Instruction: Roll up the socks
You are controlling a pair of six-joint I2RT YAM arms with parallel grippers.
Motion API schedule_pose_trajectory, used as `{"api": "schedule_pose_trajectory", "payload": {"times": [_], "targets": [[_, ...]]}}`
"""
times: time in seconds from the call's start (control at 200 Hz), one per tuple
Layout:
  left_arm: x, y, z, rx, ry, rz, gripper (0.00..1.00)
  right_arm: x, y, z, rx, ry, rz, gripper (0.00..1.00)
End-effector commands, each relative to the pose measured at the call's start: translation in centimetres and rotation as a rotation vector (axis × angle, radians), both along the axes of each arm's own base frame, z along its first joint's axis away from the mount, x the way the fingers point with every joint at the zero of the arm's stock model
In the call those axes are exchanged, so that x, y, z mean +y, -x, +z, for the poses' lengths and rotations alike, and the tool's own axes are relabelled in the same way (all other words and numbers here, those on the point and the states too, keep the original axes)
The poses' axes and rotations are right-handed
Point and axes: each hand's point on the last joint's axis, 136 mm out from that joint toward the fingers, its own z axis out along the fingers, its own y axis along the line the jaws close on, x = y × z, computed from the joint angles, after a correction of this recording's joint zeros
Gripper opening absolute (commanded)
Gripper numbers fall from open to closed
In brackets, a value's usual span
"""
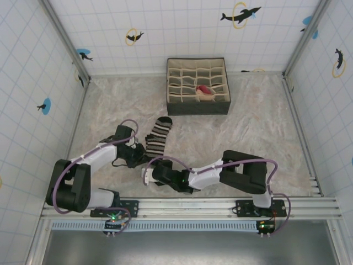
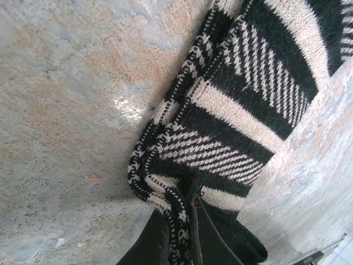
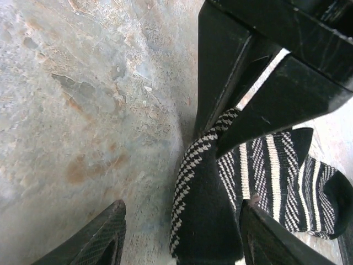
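Black striped sock: near end clenched in left gripper; right gripper spread wide astride it. Risk: thin edge pinch slipping, fabric dropping mid-roll.

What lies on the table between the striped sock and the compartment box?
Nothing. In the top view, only bare table shows between the striped sock and the compartment box.

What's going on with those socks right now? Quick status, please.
Left gripper shut on near end of black striped sock. Right gripper open, straddling that same end. Peach sock apart, in organizer box.
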Motion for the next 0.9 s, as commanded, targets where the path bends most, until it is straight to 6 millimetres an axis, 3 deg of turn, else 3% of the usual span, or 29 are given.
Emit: {"api": "schedule_pose_trajectory", "payload": {"times": [0.0,0.2,0.56,0.771,0.896], "targets": [[-0.1,0.1,0.4,0.019,0.008,-0.021,0.00,1.0,-1.0,0.2,0.002,-0.027,-0.006,0.54],[0.0,0.1,0.5,0.025,0.002,-0.032,0.00,0.4,-2.2,-0.6,0.011,-0.017,-0.028,0.44],[0.1,0.3,0.3,0.040,0.006,-0.033,0.00,0.2,-2.5,-1.6,0.024,0.001,-0.025,0.27],[0.1,0.3,0.4,0.041,0.012,-0.029,0.00,0.2,-2.4,-2.6,0.076,0.035,-0.010,0.04],[0.4,0.0,0.6,0.030,0.006,-0.016,0.00,-0.1,-2.5,-3.0,0.165,0.033,-0.019,0.00]]}}
